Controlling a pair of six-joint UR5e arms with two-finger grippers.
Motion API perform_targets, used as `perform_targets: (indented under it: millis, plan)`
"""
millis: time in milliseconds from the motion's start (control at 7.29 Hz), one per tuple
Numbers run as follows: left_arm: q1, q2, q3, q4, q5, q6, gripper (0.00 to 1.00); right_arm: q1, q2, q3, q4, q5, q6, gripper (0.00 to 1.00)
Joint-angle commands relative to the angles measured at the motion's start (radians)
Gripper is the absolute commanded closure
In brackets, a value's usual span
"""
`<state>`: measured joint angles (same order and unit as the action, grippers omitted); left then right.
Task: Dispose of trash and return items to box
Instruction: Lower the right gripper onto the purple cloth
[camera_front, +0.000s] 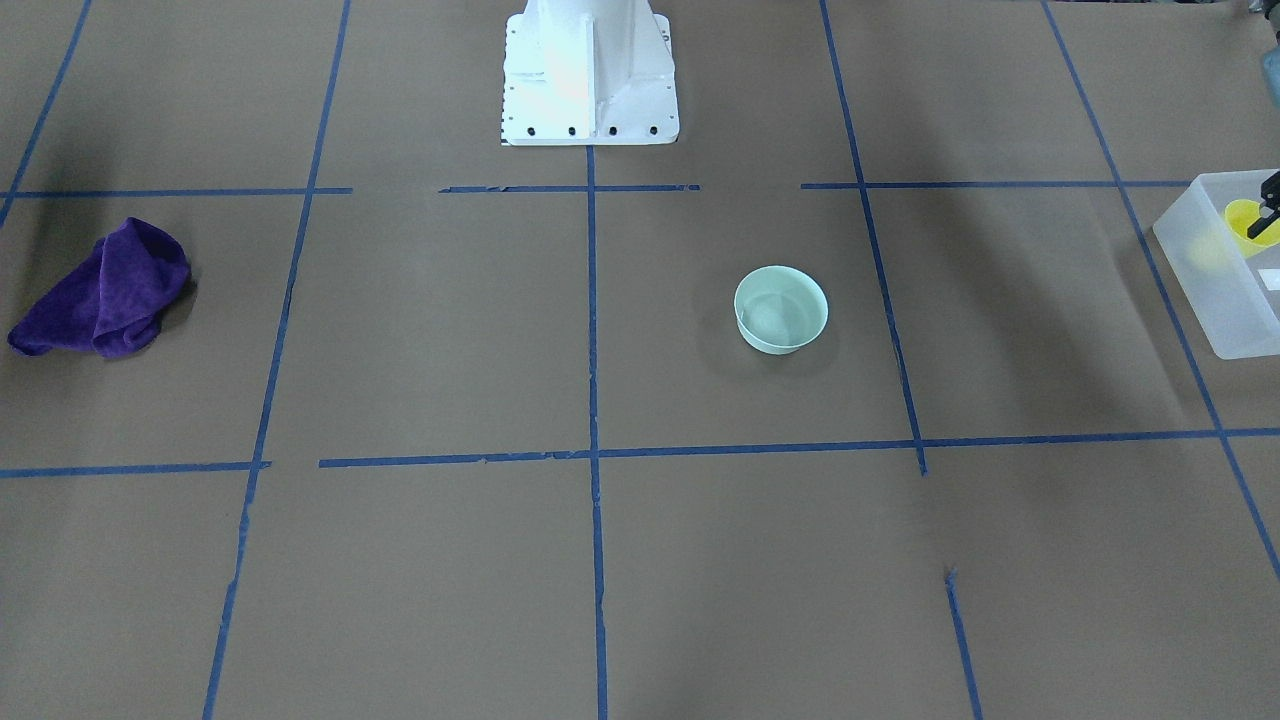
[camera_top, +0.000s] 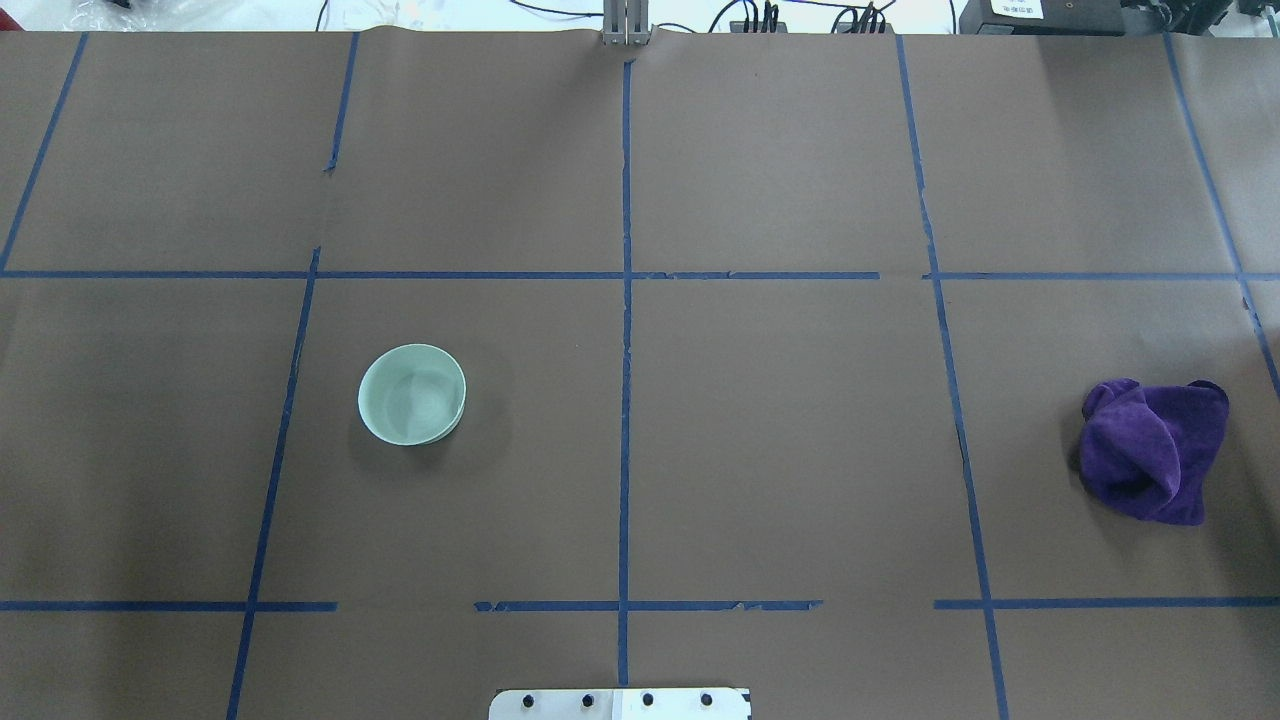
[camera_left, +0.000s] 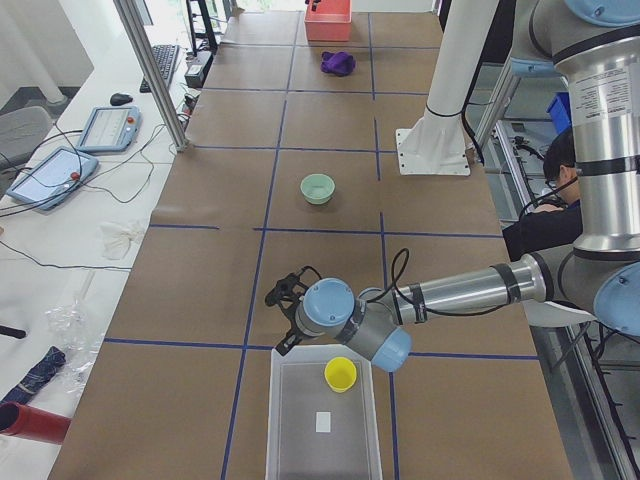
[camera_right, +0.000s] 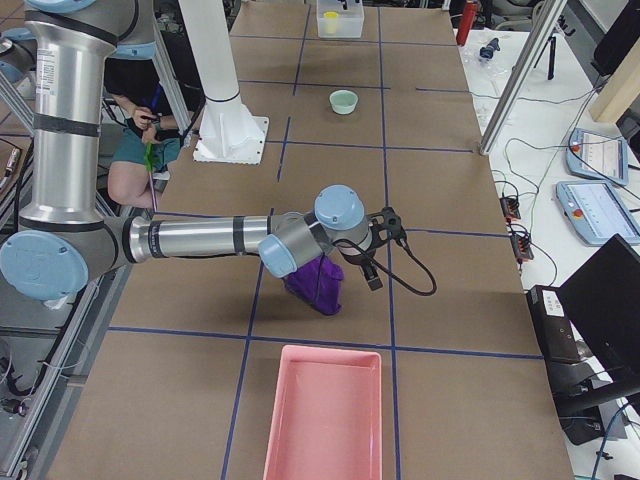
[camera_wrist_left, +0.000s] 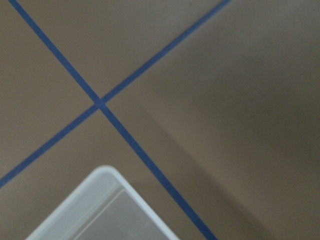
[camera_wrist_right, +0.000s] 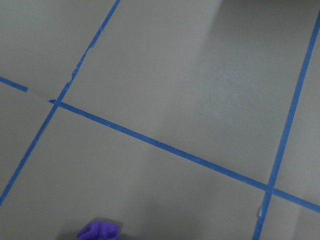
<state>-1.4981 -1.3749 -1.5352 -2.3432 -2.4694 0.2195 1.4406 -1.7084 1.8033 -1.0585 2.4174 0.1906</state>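
Note:
The pale mint-green bowl (camera_front: 781, 309) stands upright and empty on the table, left of centre in the overhead view (camera_top: 412, 393). The small yellow cup (camera_left: 340, 374) stands inside the frosted-white box (camera_left: 322, 415), near its far end; both also show at the front view's right edge, the cup (camera_front: 1245, 225) within the box (camera_front: 1215, 290). My left gripper (camera_left: 285, 310) hovers over the box's far corner, apart from the cup; it is open. My right gripper (camera_right: 378, 255) hovers just beside a crumpled purple cloth (camera_right: 315, 282); it is open.
The purple cloth (camera_top: 1155, 450) lies at the table's right end. A pink bin (camera_right: 325, 410) stands beyond it at that end. The robot's white base (camera_front: 590, 80) stands at the table's middle edge. Blue tape lines grid the brown table.

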Motion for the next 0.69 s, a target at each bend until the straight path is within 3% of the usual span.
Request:
perform_targets:
  millis: [0, 137, 412, 549]
  plan:
    - [-0.007, -0.062, -0.107, 0.15, 0.073, -0.023, 0.0, -0.141, -0.057, 0.114, 0.025, -0.09, 0.272, 0.0]
    - [-0.007, -0.082, -0.132, 0.186, 0.084, -0.023, 0.0, -0.258, -0.109, 0.157, 0.026, -0.235, 0.358, 0.0]
    - [-0.007, -0.104, -0.134, 0.186, 0.084, -0.023, 0.0, -0.441, -0.207, 0.16, 0.241, -0.348, 0.577, 0.0]
    - [-0.007, -0.115, -0.132, 0.188, 0.084, -0.023, 0.0, -0.522, -0.229, 0.16, 0.276, -0.404, 0.616, 0.0]
